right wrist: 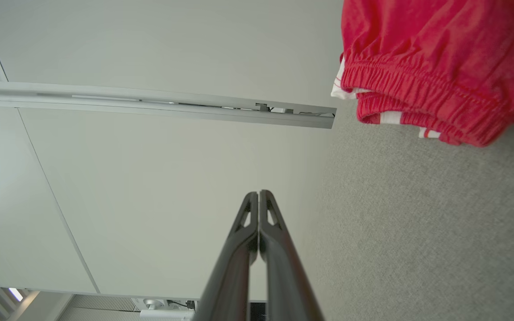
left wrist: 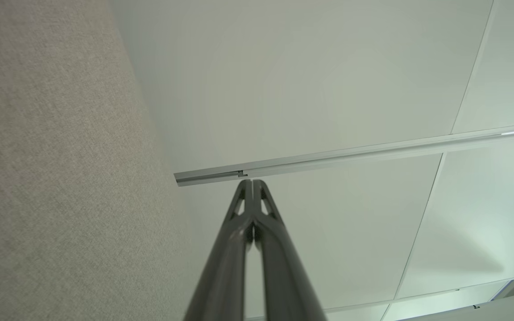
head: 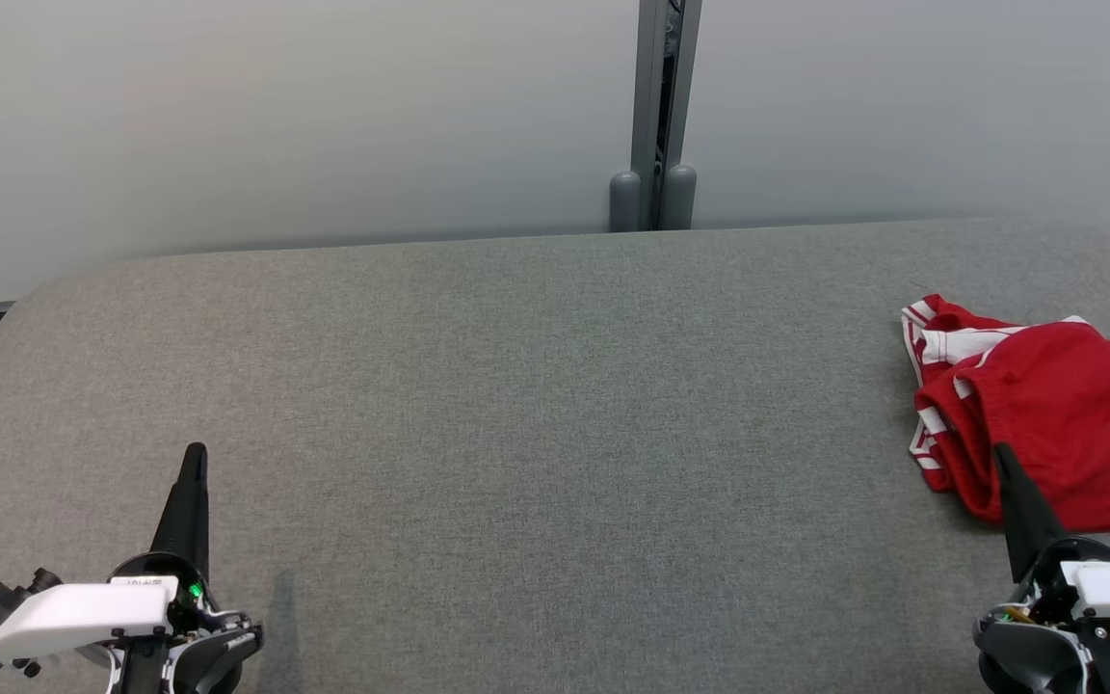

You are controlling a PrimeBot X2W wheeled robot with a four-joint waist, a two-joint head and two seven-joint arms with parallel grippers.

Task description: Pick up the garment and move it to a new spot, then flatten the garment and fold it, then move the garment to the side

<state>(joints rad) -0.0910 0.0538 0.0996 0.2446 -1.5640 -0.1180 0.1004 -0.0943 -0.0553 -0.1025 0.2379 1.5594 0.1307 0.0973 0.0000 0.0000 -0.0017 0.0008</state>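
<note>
The garment (head: pixel 1056 414) is a folded pair of red shorts with white stripes, lying at the far right of the grey fabric table (head: pixel 536 405). My right gripper (head: pixel 1001 453) is shut and empty at the lower right, its tip in front of the garment's near edge. In the right wrist view the shut fingers (right wrist: pixel 259 196) point past the garment's elastic waistband (right wrist: pixel 426 89), which lies up and to the right, apart from them. My left gripper (head: pixel 195 453) sits at the lower left, shut and empty, far from the garment; its closed fingers (left wrist: pixel 252 183) point toward the wall.
A pale wall stands behind the table, with a grey vertical post (head: pixel 656 116) at its middle. The table's rounded far corners and back edge lie near the wall. The wide grey surface stretches between the two grippers.
</note>
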